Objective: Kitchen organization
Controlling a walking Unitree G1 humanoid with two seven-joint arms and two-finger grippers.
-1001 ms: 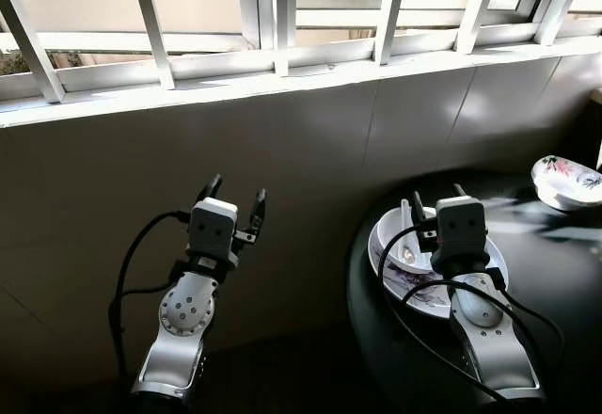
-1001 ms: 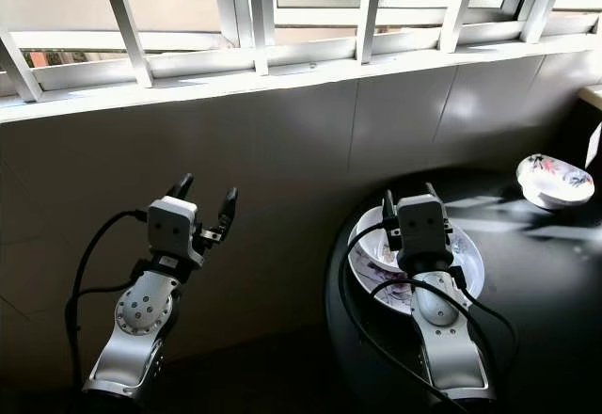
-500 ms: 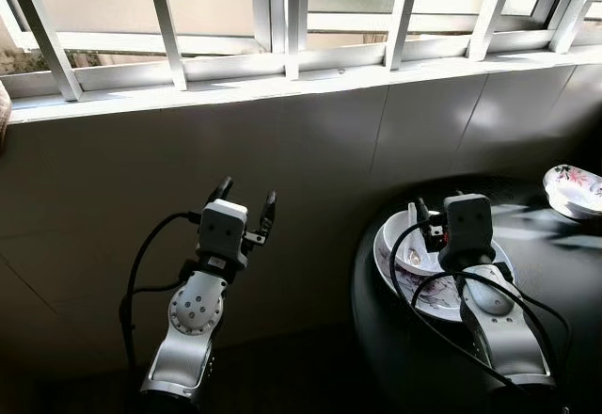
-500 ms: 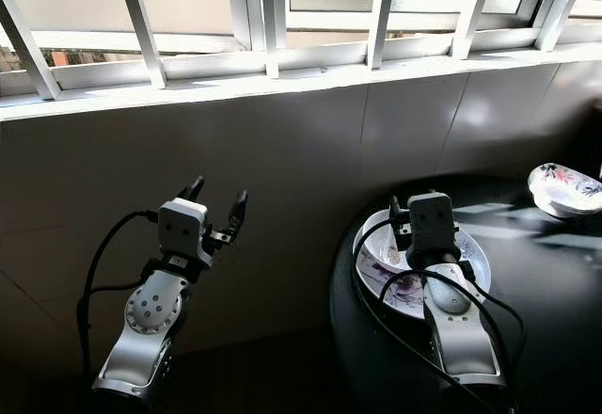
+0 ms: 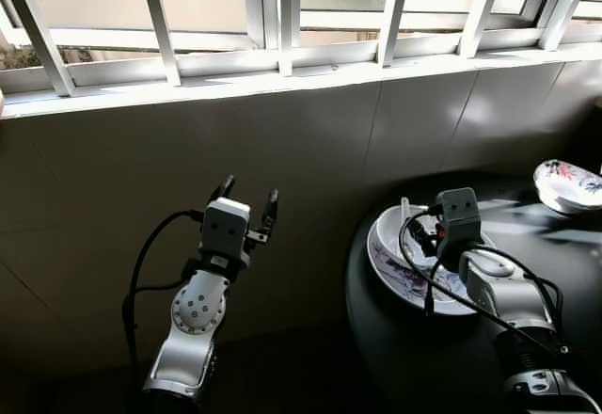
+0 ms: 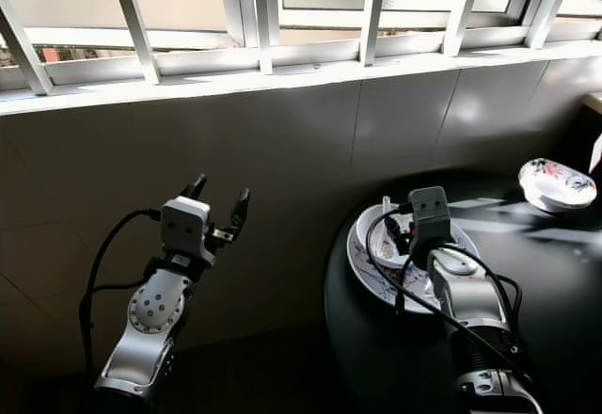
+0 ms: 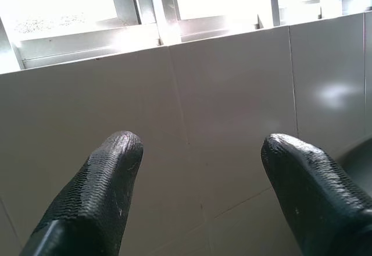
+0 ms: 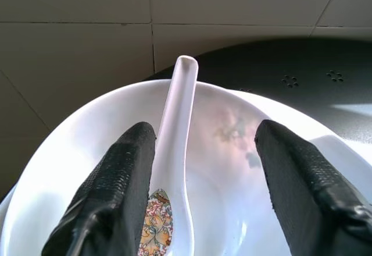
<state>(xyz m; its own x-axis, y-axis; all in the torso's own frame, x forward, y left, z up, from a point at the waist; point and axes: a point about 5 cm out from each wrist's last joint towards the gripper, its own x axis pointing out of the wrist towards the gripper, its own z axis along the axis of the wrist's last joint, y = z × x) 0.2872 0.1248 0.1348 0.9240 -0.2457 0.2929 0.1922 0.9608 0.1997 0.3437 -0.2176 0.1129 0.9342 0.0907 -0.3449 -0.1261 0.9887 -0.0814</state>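
Lying between the parted right gripper [image 8: 203,180] fingers, a spoon [image 8: 174,151].

Glossy ceramic spoon [image 8: 174,169], bowl [image 8: 232,169]; matt textured fingers [image 8: 125,186]

We see a spoon [image 8: 174,169] in a bowl [image 8: 244,151] on a plate [image 5: 414,278] at four o'clock on the table [image 5: 564,320], window [image 5: 282,19] at twelve.

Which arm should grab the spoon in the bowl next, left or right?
Right. The right gripper hangs open just over the bowl, its fingers straddling the white spoon. The left gripper is open off the table's edge, facing the tiled wall.
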